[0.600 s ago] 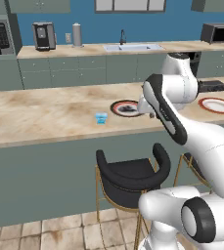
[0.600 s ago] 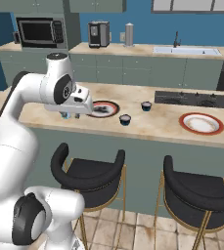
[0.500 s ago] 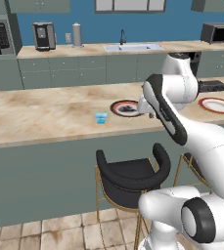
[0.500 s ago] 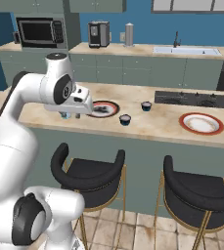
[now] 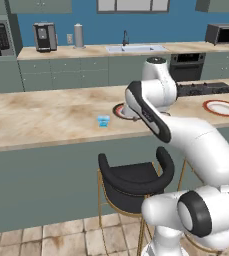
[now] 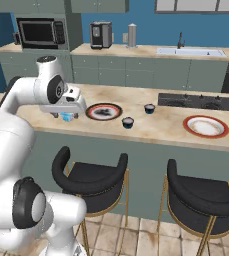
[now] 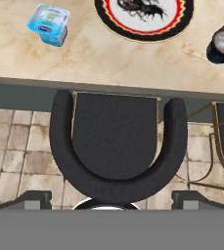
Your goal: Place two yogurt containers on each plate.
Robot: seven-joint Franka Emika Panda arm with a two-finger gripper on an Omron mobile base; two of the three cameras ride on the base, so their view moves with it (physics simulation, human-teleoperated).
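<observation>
While nothing has shifted, the light blue yogurt container [image 5: 103, 121] stands beside the dark-edged plate [image 6: 104, 111]

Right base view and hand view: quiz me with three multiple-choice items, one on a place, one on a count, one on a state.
1. Where is the light blue cup?
A. on the counter, beside the dark-edged plate
B. on that plate
C. on a stool

2. How many dark cups stand on the counter between the two plates?
A. none
B. two
C. four

3. The white, red-rimmed plate is:
A. stacked
B. holding cups
C. empty

Answers:
1 A: it sits on bare counter, apart from the plate's rim.
2 B: one is near the front edge and one is further back.
3 C: its face is bare.
</observation>
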